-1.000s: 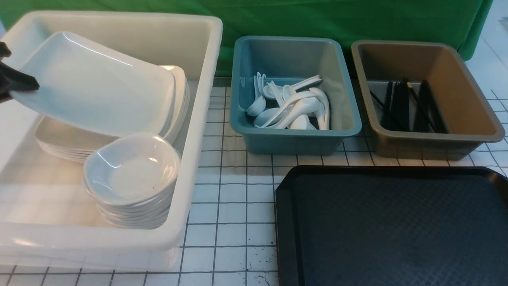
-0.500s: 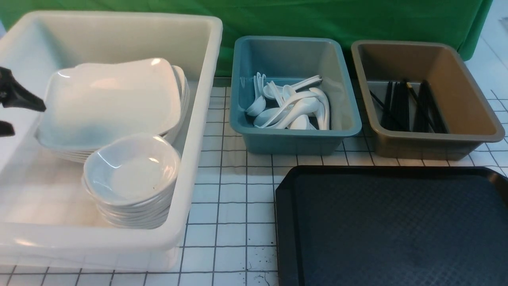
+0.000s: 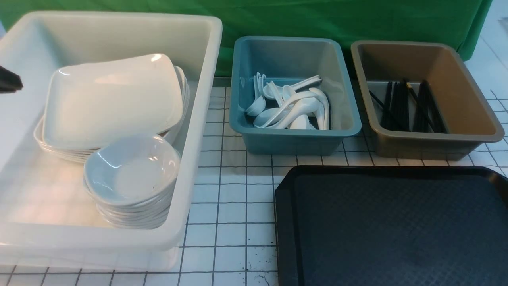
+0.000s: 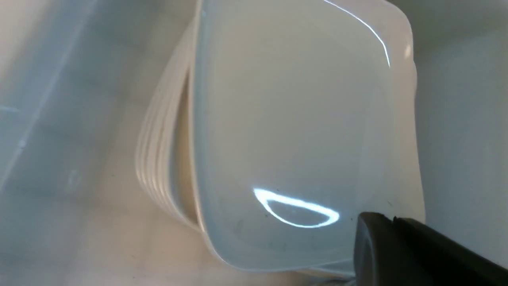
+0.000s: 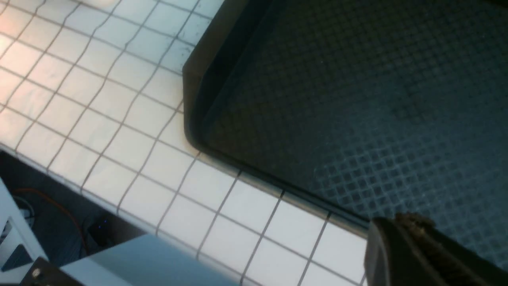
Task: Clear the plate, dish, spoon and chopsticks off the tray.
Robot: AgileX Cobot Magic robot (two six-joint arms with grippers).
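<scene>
The black tray [image 3: 397,226] at the front right lies bare, and its corner shows in the right wrist view [image 5: 357,99]. The plate [image 3: 113,99] rests slightly tilted on a stack of plates inside the white tub; it fills the left wrist view [image 4: 293,131]. A dish [image 3: 133,169] tops a stack in front of it. Spoons [image 3: 293,109] lie in the blue bin, chopsticks [image 3: 405,105] in the brown bin. My left gripper [image 3: 8,81] [image 4: 391,217] is shut and empty, just left of the plate. My right gripper [image 5: 397,222] is shut over the tray's near edge.
The white tub [image 3: 198,119] fills the left side with a high rim. The blue bin [image 3: 293,141] and the brown bin [image 3: 420,149] stand side by side behind the tray. Gridded white tabletop lies between tub and tray.
The left gripper held the plate tilted above the stack, let it drop onto the stack, then shut and drew back to the left. The right side looks unchanged.
</scene>
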